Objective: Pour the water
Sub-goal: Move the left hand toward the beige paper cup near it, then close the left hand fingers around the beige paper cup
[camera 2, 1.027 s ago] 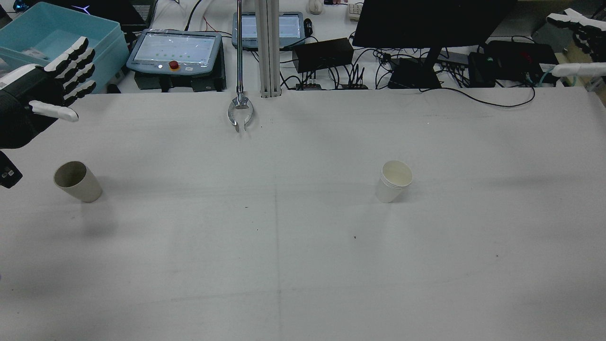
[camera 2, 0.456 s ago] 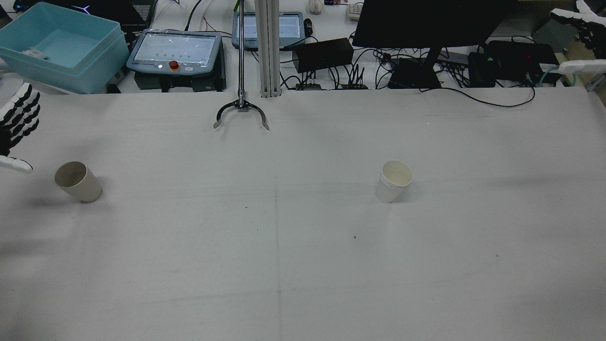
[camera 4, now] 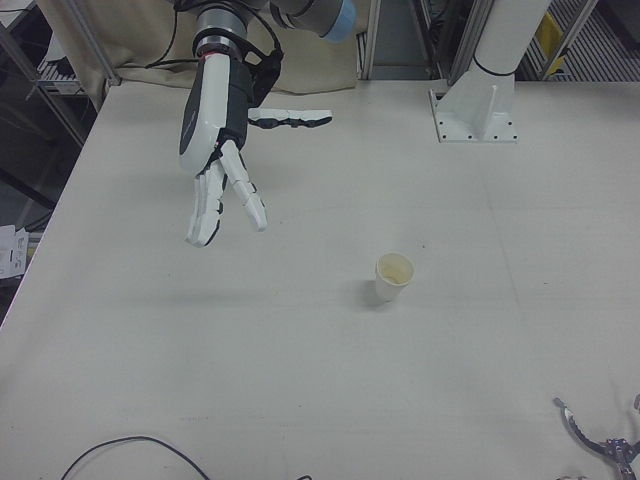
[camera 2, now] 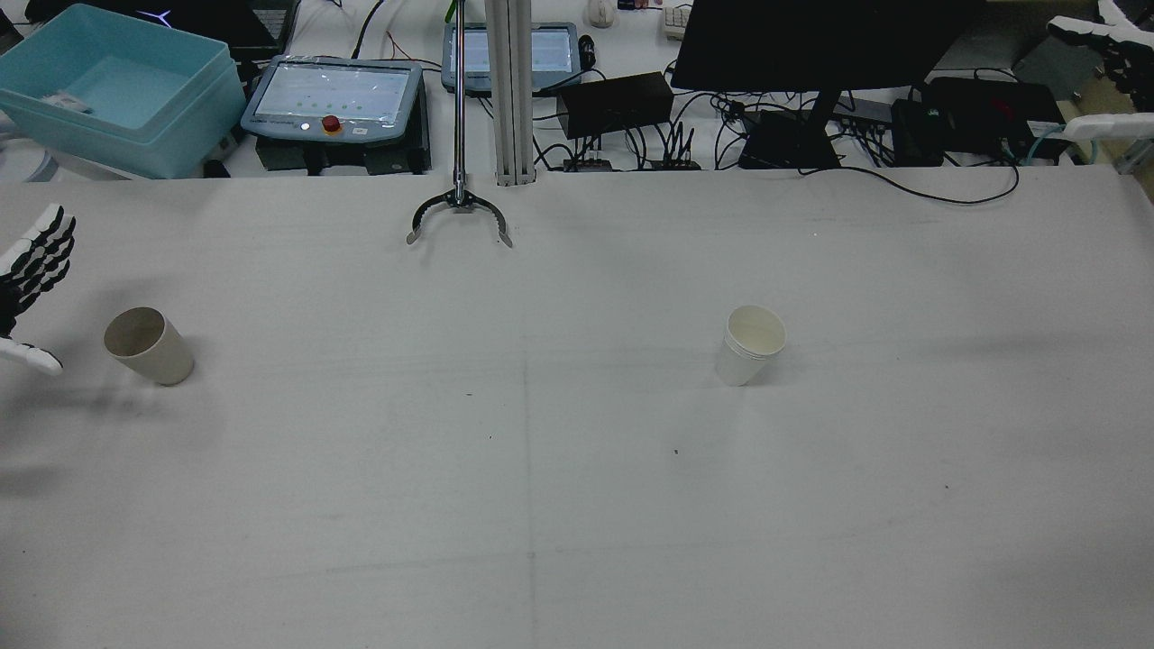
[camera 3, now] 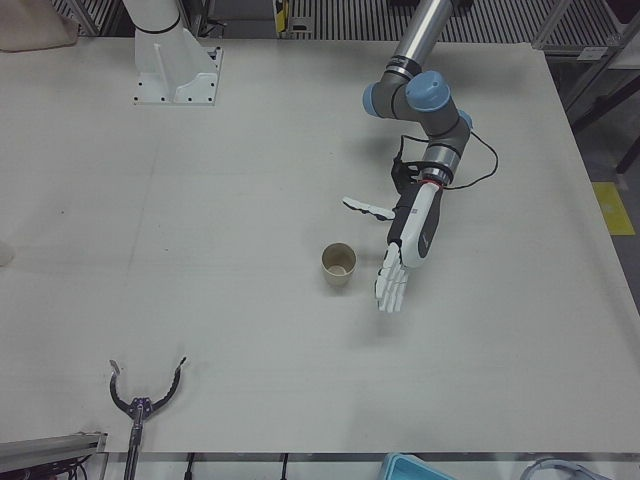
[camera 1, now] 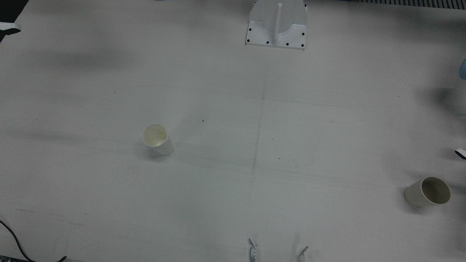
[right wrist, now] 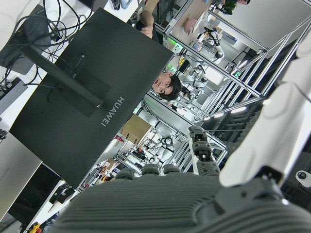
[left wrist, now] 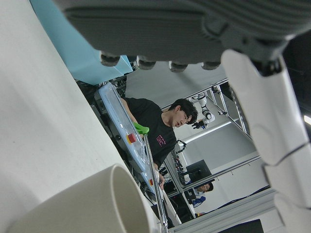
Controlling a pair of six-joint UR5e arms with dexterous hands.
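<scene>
A beige paper cup [camera 2: 149, 346] stands upright near the table's left edge; it also shows as the beige cup [camera 1: 427, 191] [camera 3: 339, 265] and its rim [left wrist: 82, 204] at the bottom of the left hand view. My left hand [camera 3: 405, 243] is open, fingers spread, low beside this cup on its outer side and not touching it; only the left hand's fingers [camera 2: 36, 260] show at the rear view's edge. A white paper cup [camera 2: 753, 344] [camera 1: 157, 139] [camera 4: 393, 276] stands right of centre. My right hand [camera 4: 215, 150] [camera 2: 1086, 34] hangs open, high and far from the white cup.
A reach-grabber's claw [camera 2: 458, 219] [camera 3: 147, 395] lies open on the table's far edge. Behind it stand a teal bin [camera 2: 117, 86], teach pendants [camera 2: 334, 95], a monitor [camera 2: 811, 45] and cables. A person [left wrist: 155, 126] stands beyond the table. An arm pedestal [camera 1: 276, 25] is bolted down.
My left hand has come down and back towards the table's left edge, level with the beige cup. The grabber claw has opened. My right hand has hardly moved.
</scene>
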